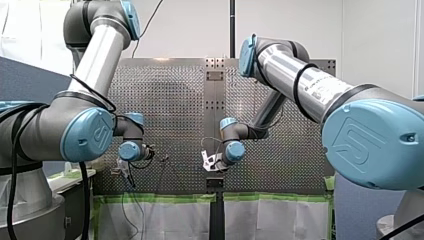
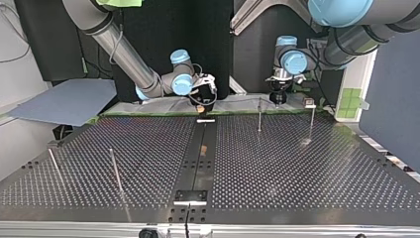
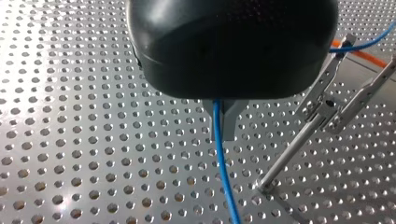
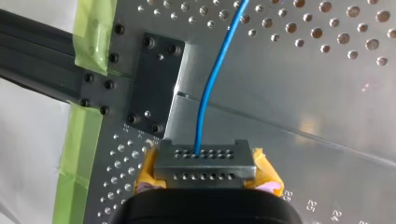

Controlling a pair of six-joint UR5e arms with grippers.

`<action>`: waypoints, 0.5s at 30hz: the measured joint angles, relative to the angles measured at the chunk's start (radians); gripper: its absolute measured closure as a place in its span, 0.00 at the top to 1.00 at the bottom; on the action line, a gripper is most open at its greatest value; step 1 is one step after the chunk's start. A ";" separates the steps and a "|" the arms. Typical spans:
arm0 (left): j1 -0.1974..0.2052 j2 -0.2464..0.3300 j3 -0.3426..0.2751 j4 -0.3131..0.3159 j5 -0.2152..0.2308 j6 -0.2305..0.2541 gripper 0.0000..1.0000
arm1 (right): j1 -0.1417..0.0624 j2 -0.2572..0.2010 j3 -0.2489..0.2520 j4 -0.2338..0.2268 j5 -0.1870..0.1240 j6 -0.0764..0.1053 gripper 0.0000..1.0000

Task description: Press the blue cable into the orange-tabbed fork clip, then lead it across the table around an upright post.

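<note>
our left hand [image 3: 223, 133] looks clamped on the blue cable [image 3: 222, 168] near the fork clip [image 3: 344, 45], our right hand [image 4: 205, 177] on its end block [image 4: 205, 156]; we should keep slack small.

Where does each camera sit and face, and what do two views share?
Front: behind and above the arms, facing over the perforated table; both arms show.
Top: across the table, facing the arms; sides crossed.
Left wrist: looks along my left gripper, shut on the blue cable.
Right wrist: looks along my right gripper, shut on the connector block.
Both wrist views share the blue cable.
</note>
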 joint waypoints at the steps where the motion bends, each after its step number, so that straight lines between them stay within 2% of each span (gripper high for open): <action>1: 0.002 0.000 0.000 -0.001 0.000 0.000 0.00 | 0.000 0.000 0.000 0.000 0.000 0.000 0.00; 9: 0.007 -0.003 0.000 -0.012 0.003 0.004 0.00 | -0.003 0.000 -0.005 0.000 -0.001 0.000 0.00; 15: 0.006 -0.038 0.009 -0.031 0.015 0.004 0.00 | -0.009 -0.001 -0.014 0.005 -0.005 -0.001 0.00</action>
